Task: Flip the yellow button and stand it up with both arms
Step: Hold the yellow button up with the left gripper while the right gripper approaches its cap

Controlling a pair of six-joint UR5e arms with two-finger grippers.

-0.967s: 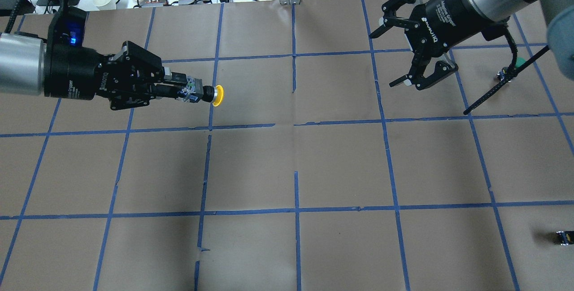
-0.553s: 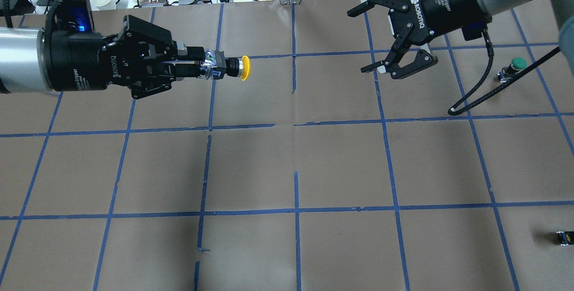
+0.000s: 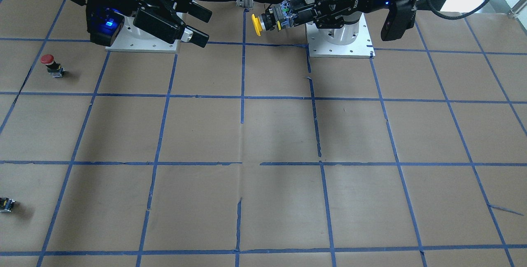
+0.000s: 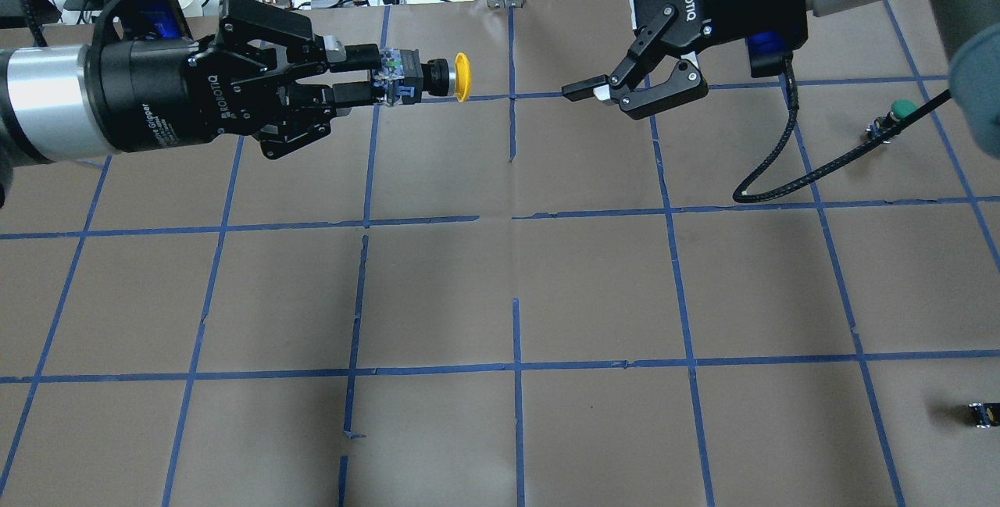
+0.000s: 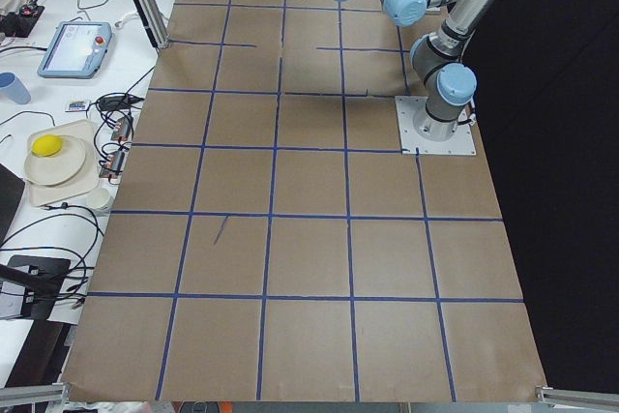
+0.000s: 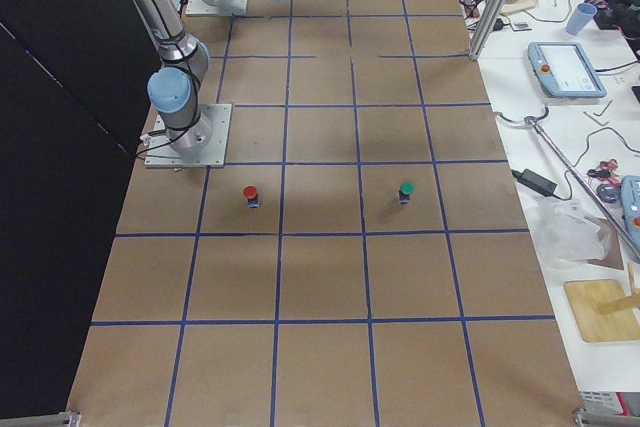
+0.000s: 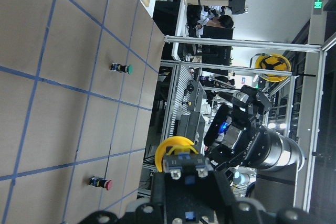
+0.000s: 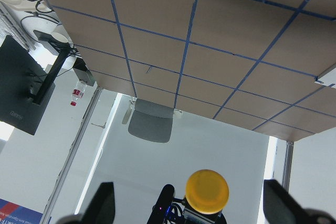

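Note:
My left gripper [image 4: 387,77] is shut on the black-grey body of the yellow button [image 4: 461,76] and holds it level in the air, with the cap pointing toward my right gripper. My right gripper [image 4: 580,34] is open and empty, its jaws facing the cap with a gap between. In the front-facing view the yellow button [image 3: 257,24] hangs high between the left gripper [image 3: 284,13] and the right gripper [image 3: 204,28]. The right wrist view looks straight at the yellow cap [image 8: 208,191]. The left wrist view shows the cap [image 7: 176,148] from behind.
A green-capped button [image 4: 903,109] stands at the far right, with my right arm's black cable [image 4: 781,171] hanging near it. A red-capped button [image 3: 48,59] stands by the right arm's base. In the top view only its small switch block [image 4: 983,414] shows, at the right edge.
My left gripper has carried the yellow button to the right and toward the table's far edge. My right gripper has moved left and turned its open jaws toward the cap.

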